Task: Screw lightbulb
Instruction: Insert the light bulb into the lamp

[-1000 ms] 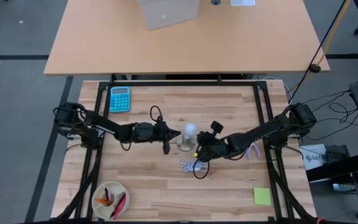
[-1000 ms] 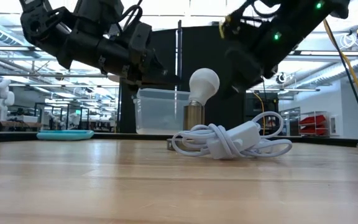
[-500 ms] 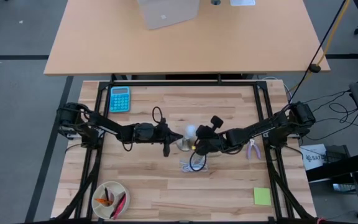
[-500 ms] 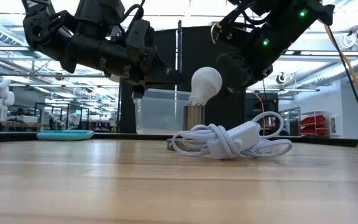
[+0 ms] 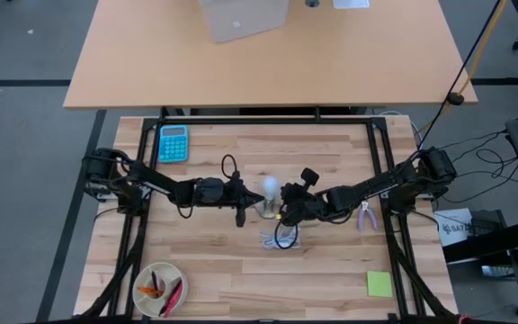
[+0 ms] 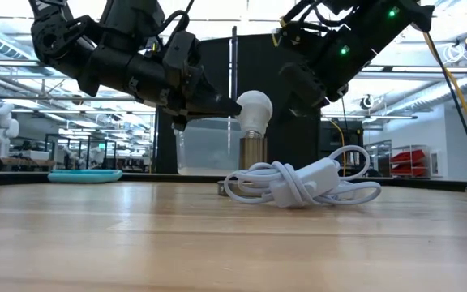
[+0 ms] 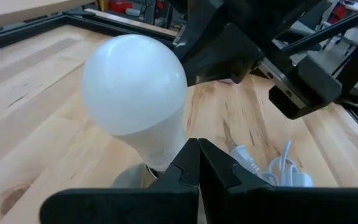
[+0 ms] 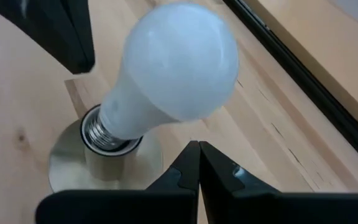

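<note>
While the overhead camera shows my two arms meeting at the middle of the bench (image 5: 205, 261), it gives only a small white dot for the lightbulb (image 5: 270, 188) between them. My left gripper (image 5: 253, 195) comes at it from nine o'clock, my right gripper (image 5: 285, 202) from three o'clock.

From bench height, the lightbulb (image 6: 254, 109) stands in a brass socket (image 6: 253, 151), looking about upright, and my left gripper's tip touches the globe. My right gripper (image 6: 294, 96) hangs just beside the globe on the other flank; whether it touches, I cannot tell. A coiled white cable (image 6: 302, 183) lies in front of the socket, something the wrist cameras barely catch.

My left wrist camera shows the fingers (image 7: 194, 163) pressed together, with the lightbulb (image 7: 135, 93) right past their tips and the other arm behind it. My right wrist camera shows its fingers (image 8: 197, 163) likewise together, and alone reveals the silvery thread (image 8: 104, 134) of the lightbulb (image 8: 179, 62) seated crookedly in the round socket disc (image 8: 64, 168).

At eleven o'clock on the bench lies a blue calculator (image 5: 173, 142); a bowl (image 5: 142, 274) sits at seven o'clock and a green notepad (image 5: 379, 284) at five o'clock.
</note>
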Motion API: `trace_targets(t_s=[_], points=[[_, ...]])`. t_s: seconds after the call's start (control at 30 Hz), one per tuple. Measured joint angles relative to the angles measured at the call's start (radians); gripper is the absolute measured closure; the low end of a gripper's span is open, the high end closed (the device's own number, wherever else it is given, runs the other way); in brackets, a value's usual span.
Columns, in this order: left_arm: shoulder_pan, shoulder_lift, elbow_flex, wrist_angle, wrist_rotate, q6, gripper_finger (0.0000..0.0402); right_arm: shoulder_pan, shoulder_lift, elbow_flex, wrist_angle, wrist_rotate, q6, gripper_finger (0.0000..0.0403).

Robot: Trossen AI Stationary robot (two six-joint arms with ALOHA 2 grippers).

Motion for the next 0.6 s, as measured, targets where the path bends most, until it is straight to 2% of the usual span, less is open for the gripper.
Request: trace_targets(t_s=[0.6], points=[[0.001, 0.000, 0.000, -0.015, 0.014, -0.003, 0.0401, -0.047, 0.000, 0.000, -0.046, -0.044, 0.006, 0.0403]])
